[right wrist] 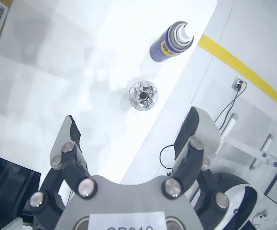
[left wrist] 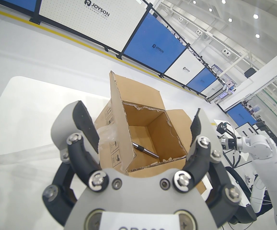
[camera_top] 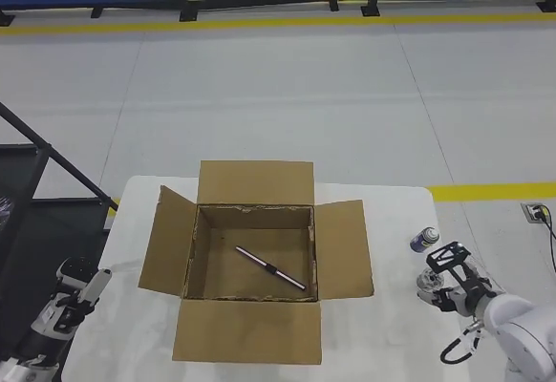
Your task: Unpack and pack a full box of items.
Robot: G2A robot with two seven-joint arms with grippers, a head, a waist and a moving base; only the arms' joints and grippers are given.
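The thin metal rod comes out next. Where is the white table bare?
Bare: the white table between the open cardboard box's near flap and the right gripper. Crowded: its right edge, with the blue spray can and round metal part; crumpled clear plastic beside the box's left wall.

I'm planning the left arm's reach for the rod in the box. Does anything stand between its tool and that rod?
Yes: the raised left flap and the wall under it stand between the open left tool and the rod on the box floor. From above, nothing covers the rod.
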